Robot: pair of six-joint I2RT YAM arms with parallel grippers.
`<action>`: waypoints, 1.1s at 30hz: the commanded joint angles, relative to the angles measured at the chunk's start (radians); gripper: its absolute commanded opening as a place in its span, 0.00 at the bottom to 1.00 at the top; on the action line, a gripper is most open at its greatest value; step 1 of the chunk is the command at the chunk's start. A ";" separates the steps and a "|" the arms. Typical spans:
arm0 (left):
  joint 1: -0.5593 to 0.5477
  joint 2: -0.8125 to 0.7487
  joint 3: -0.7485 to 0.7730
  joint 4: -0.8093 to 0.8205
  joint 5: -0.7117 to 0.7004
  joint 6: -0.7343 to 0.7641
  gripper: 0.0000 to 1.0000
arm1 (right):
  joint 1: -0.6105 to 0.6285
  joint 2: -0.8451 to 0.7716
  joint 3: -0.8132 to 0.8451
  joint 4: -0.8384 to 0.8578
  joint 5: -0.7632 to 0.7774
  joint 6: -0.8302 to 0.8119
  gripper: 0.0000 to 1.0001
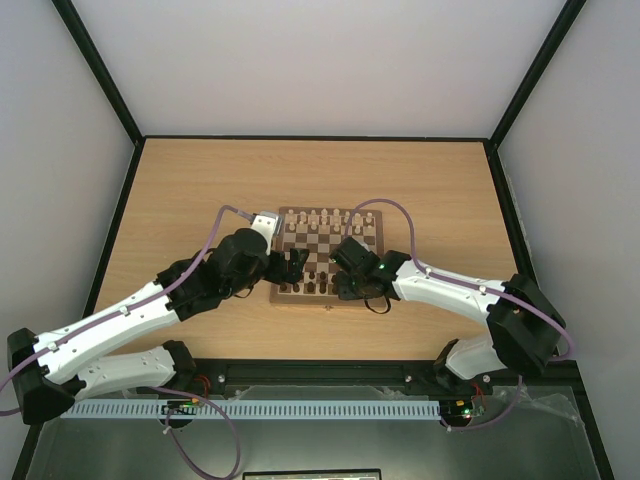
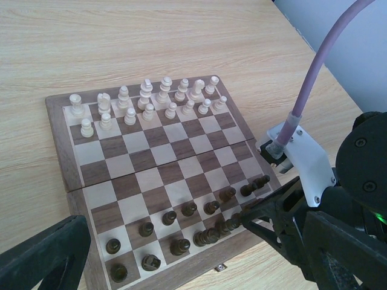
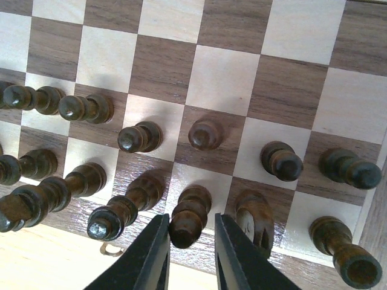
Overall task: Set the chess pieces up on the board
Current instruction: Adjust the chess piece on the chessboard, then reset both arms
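The board (image 1: 318, 250) lies mid-table. The dark chess pieces (image 2: 181, 244) stand in two rows along its near edge, several leaning or crowded at the right end. In the right wrist view my right gripper (image 3: 190, 219) is low over the near row. Its jaws stand either side of one upright dark piece (image 3: 188, 211); the left finger touches it and the right finger stands a sliver off. My left gripper (image 1: 293, 265) hovers over the board's near left, open and empty, one finger (image 2: 42, 257) showing at the bottom left.
Cream pieces (image 2: 148, 99) fill the board's two far rows. The right arm's gripper (image 2: 266, 211) and its purple cable (image 2: 314, 72) cross the left wrist view. A metal clasp (image 3: 109, 249) sits on the board's near edge. Black frame rails bound the table.
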 commanded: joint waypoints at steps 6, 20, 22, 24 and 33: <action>0.005 -0.001 -0.010 0.021 0.004 0.009 0.99 | 0.020 -0.033 0.033 -0.063 0.016 -0.006 0.38; 0.005 -0.001 -0.004 0.025 0.002 0.012 0.99 | 0.038 -0.269 0.060 -0.123 0.022 -0.003 0.99; 0.005 0.001 -0.002 0.029 0.002 0.012 0.99 | 0.038 -0.307 0.051 -0.114 0.024 -0.002 0.99; 0.005 0.006 0.004 0.028 0.001 0.015 0.99 | 0.038 -0.342 0.039 -0.096 0.025 -0.007 0.99; 0.005 0.015 0.023 0.011 -0.017 0.012 0.99 | 0.038 -0.447 -0.004 -0.048 0.027 -0.024 0.99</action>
